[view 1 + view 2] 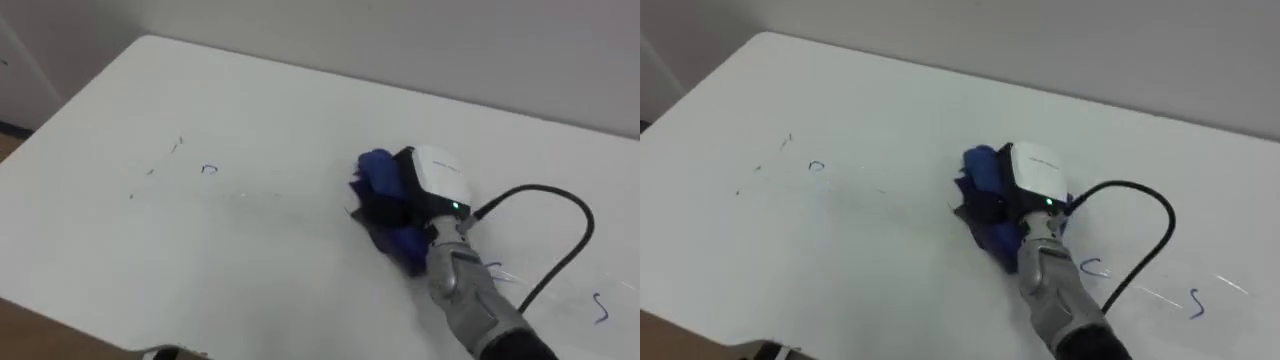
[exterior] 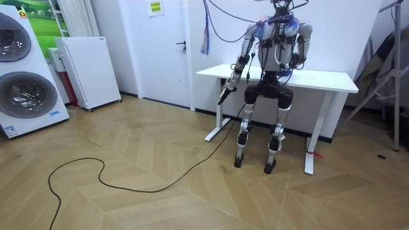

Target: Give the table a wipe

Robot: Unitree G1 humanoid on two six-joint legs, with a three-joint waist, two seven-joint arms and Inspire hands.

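From the head, looking down at a slant across the white table (image 1: pixel 250 110) in both eye views, with almost the same patch shared. From behind the robot, farther off, in the room view, facing the wall (image 2: pixel 358 38).

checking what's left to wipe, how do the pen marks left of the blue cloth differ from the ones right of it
The left marks are small and faint, a tiny blue loop with thin grey strokes; the right marks are larger, bolder blue curves. The left marks lie apart from the cloth; the right marks sit close to the right hand and its arm. Both are pen strokes on the white table, not yet wiped.
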